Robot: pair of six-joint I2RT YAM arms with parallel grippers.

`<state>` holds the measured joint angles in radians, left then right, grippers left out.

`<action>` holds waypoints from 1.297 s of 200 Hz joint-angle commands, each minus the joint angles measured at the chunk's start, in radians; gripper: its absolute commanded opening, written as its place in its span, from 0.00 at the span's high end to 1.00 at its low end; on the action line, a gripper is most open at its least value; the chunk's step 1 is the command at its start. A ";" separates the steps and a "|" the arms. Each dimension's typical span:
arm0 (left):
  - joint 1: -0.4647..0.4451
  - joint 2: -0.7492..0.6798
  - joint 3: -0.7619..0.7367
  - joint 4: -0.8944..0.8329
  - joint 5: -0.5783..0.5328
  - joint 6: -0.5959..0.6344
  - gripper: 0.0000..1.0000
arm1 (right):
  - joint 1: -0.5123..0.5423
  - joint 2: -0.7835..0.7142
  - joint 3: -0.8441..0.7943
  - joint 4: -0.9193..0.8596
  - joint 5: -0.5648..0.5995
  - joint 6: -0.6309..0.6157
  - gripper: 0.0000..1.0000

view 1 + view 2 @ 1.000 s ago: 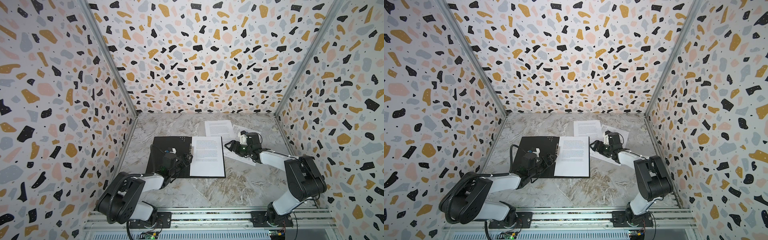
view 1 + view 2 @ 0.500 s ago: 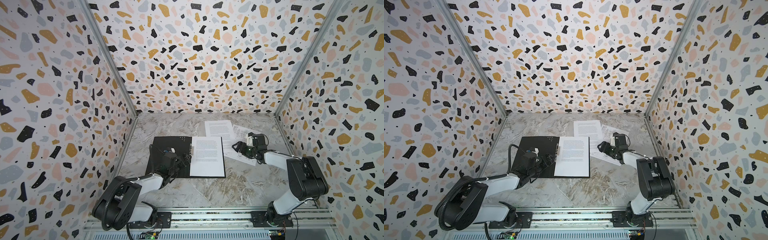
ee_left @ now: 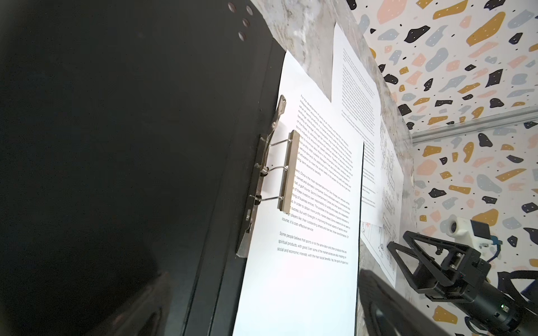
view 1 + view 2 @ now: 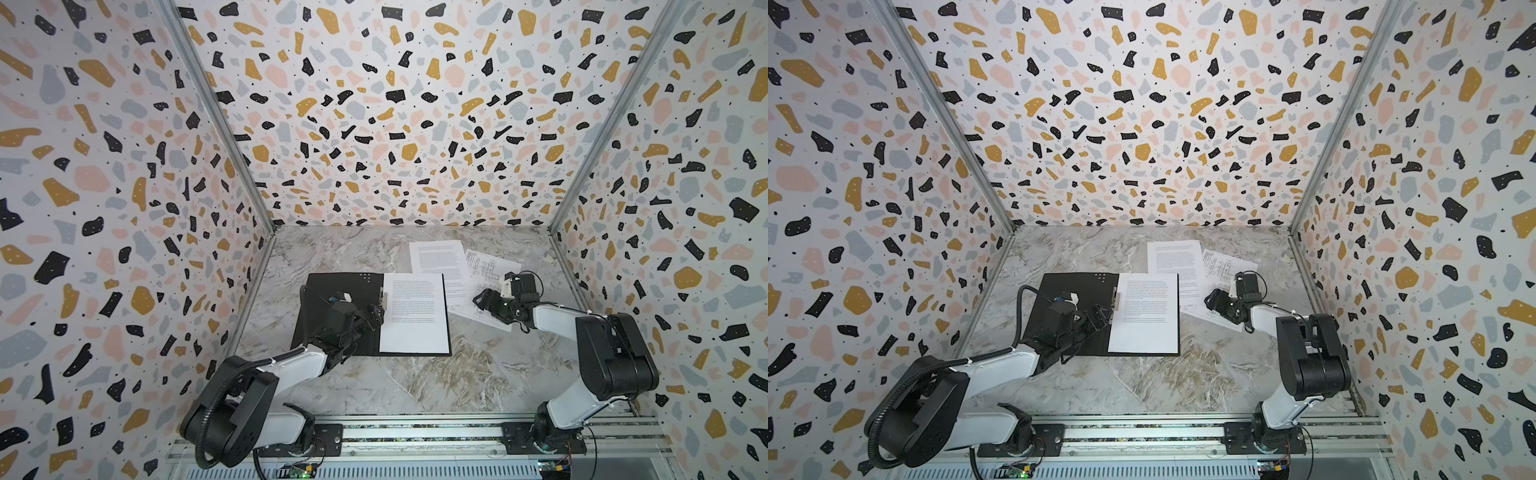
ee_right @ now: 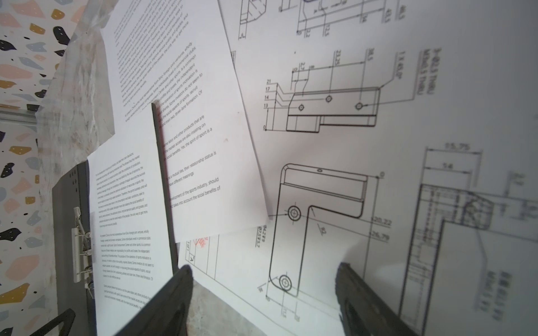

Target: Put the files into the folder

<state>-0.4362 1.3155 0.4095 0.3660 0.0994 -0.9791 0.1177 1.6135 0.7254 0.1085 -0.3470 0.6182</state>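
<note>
My left pincer [image 4: 373,316] still hangs wide open over the bare black leaf of the folder [image 4: 332,284], beside the spine clip [image 3: 286,174]. One text sheet [image 4: 415,332] lies inside. My right pincer [image 4: 486,303] has drawn back from the folder, open and empty, above the drawing sheet [image 4: 492,266], likely my next pick. The second text sheet [image 4: 438,257] overlaps it, complicating pickup.

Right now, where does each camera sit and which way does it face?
Top views: high in front, looking down at the table; both arms, left gripper, right gripper.
Left wrist: low over the folder, facing its clip, text sheet, right gripper; own gripper barely shows.
Right wrist: above the drawing sheet, facing the folder; both own fingers.
Wrist views share clip and text sheet.
</note>
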 commanded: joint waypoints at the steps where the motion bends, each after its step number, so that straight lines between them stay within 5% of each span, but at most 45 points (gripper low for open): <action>1: -0.009 -0.028 0.029 -0.011 -0.027 0.017 0.01 | -0.008 -0.037 -0.058 -0.066 0.020 -0.008 0.23; 143: -0.170 -0.042 0.224 -0.090 -0.134 0.043 0.00 | -0.037 -0.407 -0.327 -0.162 -0.005 0.052 0.24; 182: -0.275 0.074 0.338 -0.086 -0.145 0.063 0.00 | -0.068 -0.506 -0.277 -0.220 0.024 0.052 0.21; 259: -0.442 0.453 0.664 -0.079 -0.046 0.148 0.00 | -0.341 -0.508 -0.224 -0.218 -0.006 -0.040 0.12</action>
<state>-0.8585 1.6791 0.9897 0.2649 -0.0063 -0.8753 -0.1566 1.1011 0.4618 -0.0872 -0.3519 0.6266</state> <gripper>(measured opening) 0.997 0.860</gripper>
